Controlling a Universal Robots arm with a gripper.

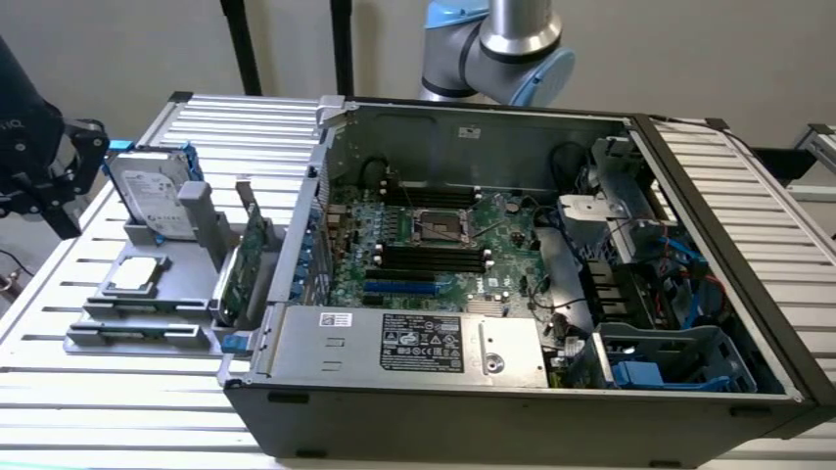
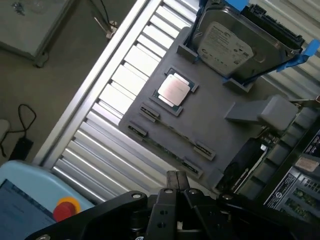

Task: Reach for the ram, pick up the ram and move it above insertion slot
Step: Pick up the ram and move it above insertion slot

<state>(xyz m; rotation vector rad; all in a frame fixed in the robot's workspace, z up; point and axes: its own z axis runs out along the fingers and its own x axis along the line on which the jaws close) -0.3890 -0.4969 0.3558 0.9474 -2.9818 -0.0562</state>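
Hovering closed together and empty, the claw [image 2: 176, 178] faces the grey holder [image 2: 215, 125] that stands the ram [image 2: 164, 148] on edge, probably for easy grasping.

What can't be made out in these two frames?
- ram: wrist view, lies edge-on in the gray fixture, so its chips are hidden.
- insertion slot: exterior view, too small to tell how its latches stand.
- arm: exterior view, cut off by the top edge.
- gripper: wrist view, shut, its body cut off by the bottom edge.
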